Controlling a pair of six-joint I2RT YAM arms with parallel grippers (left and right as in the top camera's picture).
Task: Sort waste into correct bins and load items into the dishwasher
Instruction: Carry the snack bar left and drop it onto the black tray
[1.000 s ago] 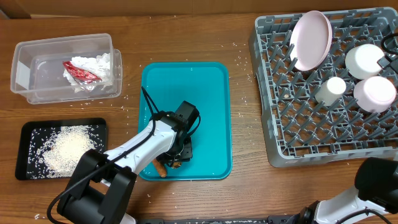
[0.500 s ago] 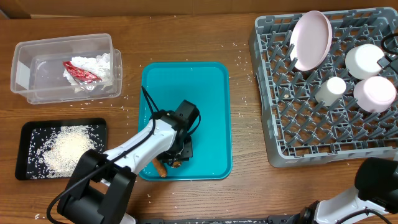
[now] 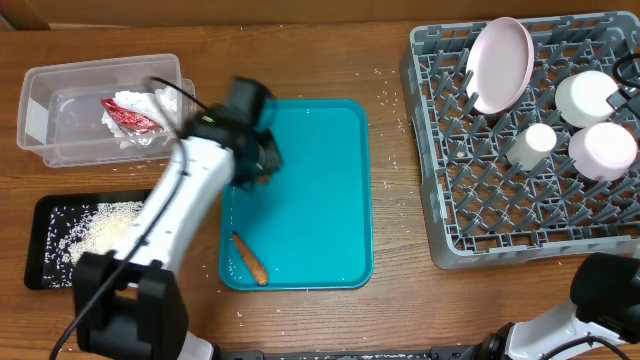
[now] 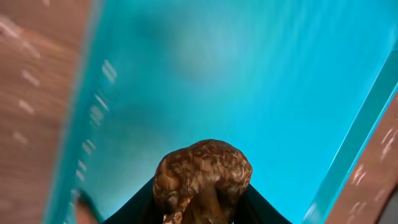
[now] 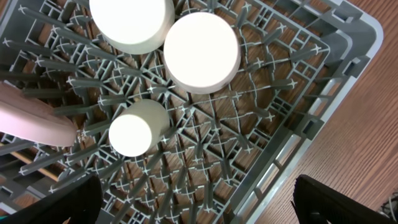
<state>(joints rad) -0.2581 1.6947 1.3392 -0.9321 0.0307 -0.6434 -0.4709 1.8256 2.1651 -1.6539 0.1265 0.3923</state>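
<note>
Up it goes: the left claw point(image 4: 202, 202), clamped on the brown food chunk point(image 4: 202, 169), has swung from the teal tray's point(image 3: 330, 210) six o'clock to its ten o'clock edge, bin-bound; right claw point(image 5: 199, 200) gapes idle.

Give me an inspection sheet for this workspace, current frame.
Surface: wooden table, loose rice grains scattered.
Job's things: napkin, red wrapper in clear tub; rice pile in black tray; carrot stick on teal tray; plate, bowls, cup in dish rack.
Clutter: nothing seen.
Grippers: left gripper shut on brown chunk above teal tray; right gripper open over rack.
Cables: black cable loops off left arm.
Surroundings: nothing seen.
</note>
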